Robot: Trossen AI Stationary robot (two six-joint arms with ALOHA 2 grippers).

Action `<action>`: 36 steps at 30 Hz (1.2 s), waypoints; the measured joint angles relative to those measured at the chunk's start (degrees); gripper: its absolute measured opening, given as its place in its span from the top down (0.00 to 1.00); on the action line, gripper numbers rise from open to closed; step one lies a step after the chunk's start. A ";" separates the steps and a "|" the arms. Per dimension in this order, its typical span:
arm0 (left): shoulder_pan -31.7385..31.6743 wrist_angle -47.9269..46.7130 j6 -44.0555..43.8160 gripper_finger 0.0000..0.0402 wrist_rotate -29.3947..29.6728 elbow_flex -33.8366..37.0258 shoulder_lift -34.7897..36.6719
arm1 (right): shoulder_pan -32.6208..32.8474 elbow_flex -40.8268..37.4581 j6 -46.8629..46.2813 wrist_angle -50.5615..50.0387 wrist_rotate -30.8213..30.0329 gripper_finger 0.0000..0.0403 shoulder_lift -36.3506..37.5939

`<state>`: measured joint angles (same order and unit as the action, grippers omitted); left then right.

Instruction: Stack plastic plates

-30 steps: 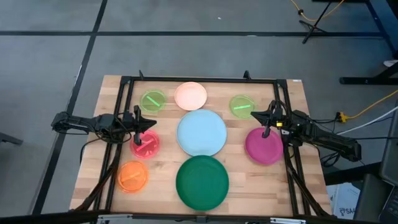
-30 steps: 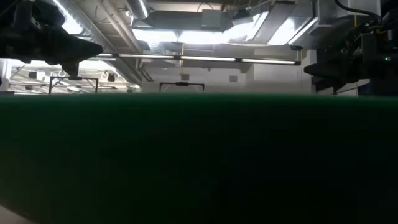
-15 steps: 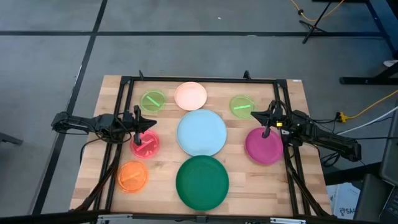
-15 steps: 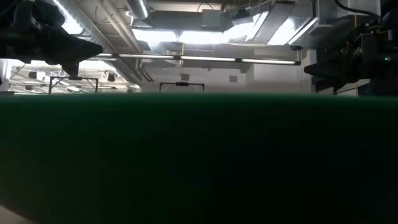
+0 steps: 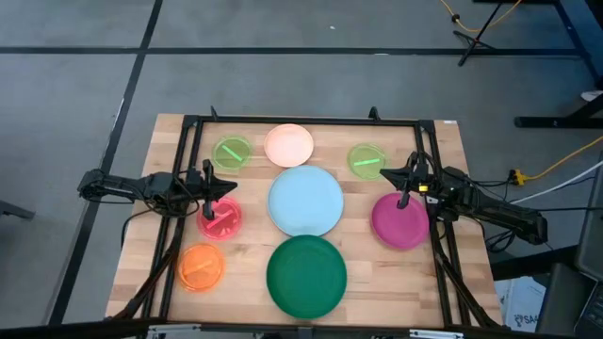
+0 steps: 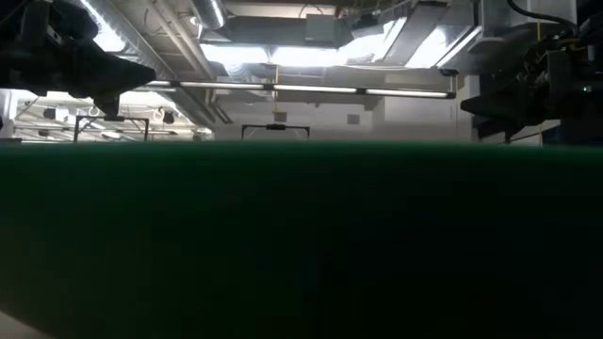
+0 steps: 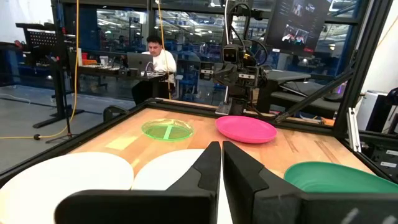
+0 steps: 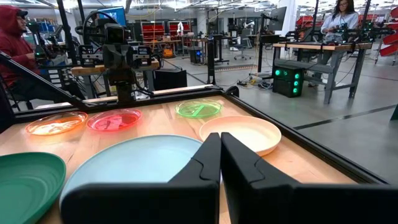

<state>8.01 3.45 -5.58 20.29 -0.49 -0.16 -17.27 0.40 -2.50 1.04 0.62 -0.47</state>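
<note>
Plastic plates, eight, all lying singly on the bench (image 5: 141, 245); none stacked. Light blue plate (image 5: 305, 201) at bench centre. Dark green plate (image 5: 306, 275) just in front of it, at the middle of the near edge; its rim fills the lower part of the low view (image 6: 301, 235). Peach plate (image 5: 288, 144) at the middle of the far edge, just behind the blue one. Two lime green plates flank the peach: one toward the far left corner (image 5: 232, 153), one toward the far right corner (image 5: 366, 160). Pink-red plate (image 5: 220, 217) near the left edge, level with the blue plate. Orange plate (image 5: 201, 267) toward the near left corner. Magenta plate (image 5: 400, 220) near the right edge.

Left fingers (image 5: 209, 191) sit over the far rim of the pink-red plate, pointing inward across the bench. In the left wrist view the two fingers (image 7: 205, 171) are pressed together, holding nothing. Right fingers (image 5: 405, 185) sit over the far rim of the magenta plate, also pointing inward; in the right wrist view the fingers (image 8: 208, 162) are likewise closed and empty.

Beyond the bench: one person seated at a desk in the left wrist view (image 7: 155, 62), another in a red hood (image 8: 15, 46) in the right wrist view.
</note>
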 joint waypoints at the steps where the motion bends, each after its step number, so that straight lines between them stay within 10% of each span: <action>1: 0.01 0.01 0.01 0.98 0.00 0.02 0.01 | -0.01 0.00 0.00 0.00 0.00 0.99 0.00; 25: 0.00 2.17 -2.18 0.98 0.11 0.02 0.00 | -0.01 -0.02 -1.54 0.29 0.05 0.99 0.00; 36: -2.69 15.04 9.64 0.98 1.17 0.02 -3.18 | -0.01 -0.02 -6.35 5.34 -0.66 0.99 -1.15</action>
<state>5.32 18.49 4.06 21.45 -0.47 -3.35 -17.28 0.38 -8.85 6.37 -0.03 -1.62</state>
